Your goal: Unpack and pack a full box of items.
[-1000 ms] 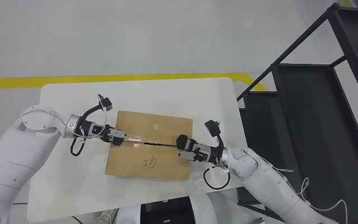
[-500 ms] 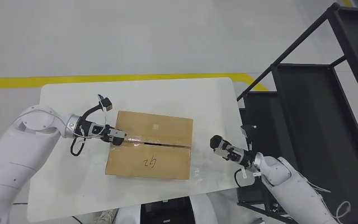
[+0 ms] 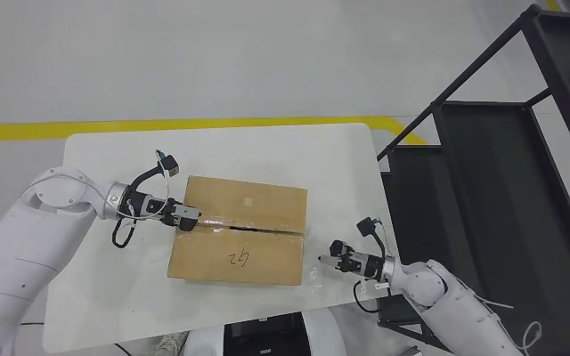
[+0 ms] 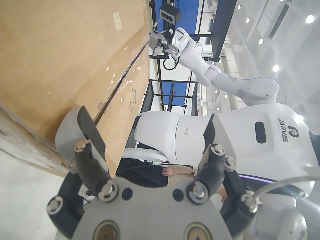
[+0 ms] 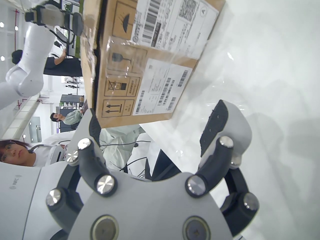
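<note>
Left tool point(image 4: 147, 116) spread wide, cardboard box point(image 4: 62, 38) beside one finger

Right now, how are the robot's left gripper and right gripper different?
The left gripper sits right at one end of the cardboard box, by its taped seam; the right gripper hangs clear of the other end, over the white table. The left gripper has one finger at the box's edge; the right gripper's fingers touch nothing. Both are open and empty.
</note>
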